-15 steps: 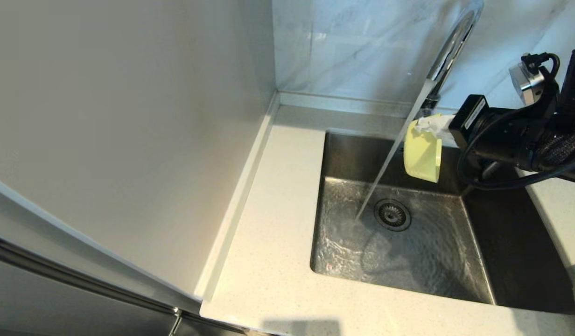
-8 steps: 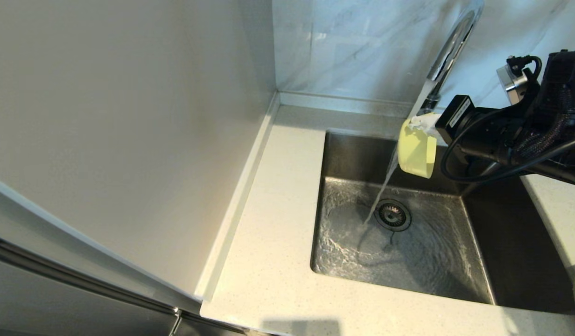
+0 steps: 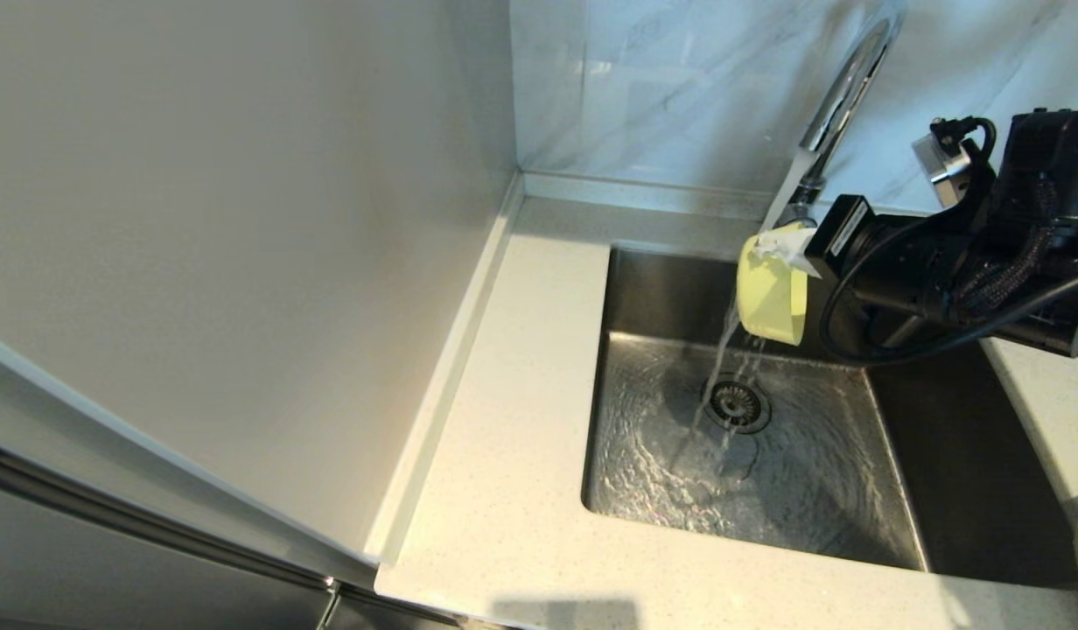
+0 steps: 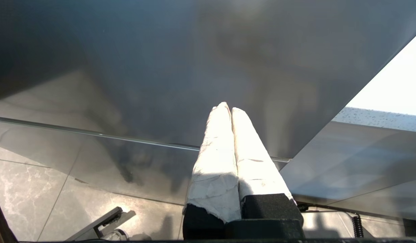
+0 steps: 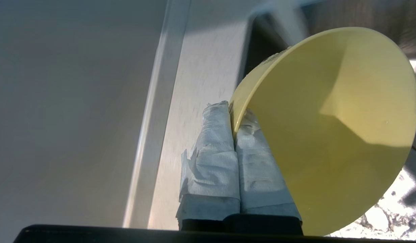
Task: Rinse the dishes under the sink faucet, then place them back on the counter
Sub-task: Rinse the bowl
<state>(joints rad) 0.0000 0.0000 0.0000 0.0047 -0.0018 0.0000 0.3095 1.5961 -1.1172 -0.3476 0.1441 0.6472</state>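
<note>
My right gripper [image 3: 780,248] pinches the bowl [image 3: 771,296] by its thin rim under the faucet [image 3: 841,92]; light, stiff, wet, likely slippery.

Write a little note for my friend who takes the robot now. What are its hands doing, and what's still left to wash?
Right gripper: shut on the yellow bowl, pinching its rim, tipped on its side over the sink.
Left gripper: shut, empty, parked away from the sink.
Faucet is running; water hits the bowl and spills toward the drain.
Done: bowl is under the stream.
Left: finish rinsing and set it on the counter. No other dishes are clearly in view.
</note>
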